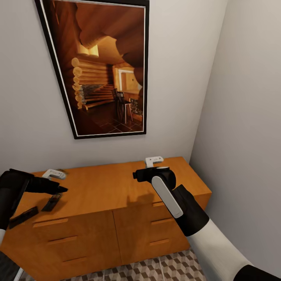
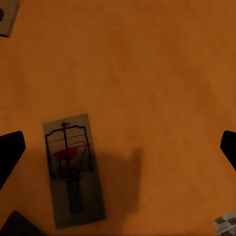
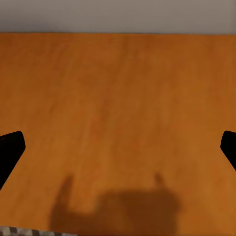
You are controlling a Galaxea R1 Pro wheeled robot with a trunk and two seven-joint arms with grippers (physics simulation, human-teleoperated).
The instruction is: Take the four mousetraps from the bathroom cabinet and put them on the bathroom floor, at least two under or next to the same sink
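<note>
Two mousetraps [image 1: 52,202] lie flat on the cabinet [image 1: 109,187] top near its left end — none on the bathroom floor [image 1: 156,269] yet, so the task looks barely begun; the others I can't place. In the left wrist view: thin brown slab w/ dark wire frame, red bait tab. Left gripper [image 1: 58,190] hovers just above them, jaws spread — nothing held. Right gripper [image 1: 137,175] hangs over bare wood, jaws also apart.

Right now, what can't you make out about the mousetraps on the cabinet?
- Head view: two mousetraps show near the left claw; the left arm covers one trap's end.
- Left wrist view: another slab is cut off at the corner.
</note>
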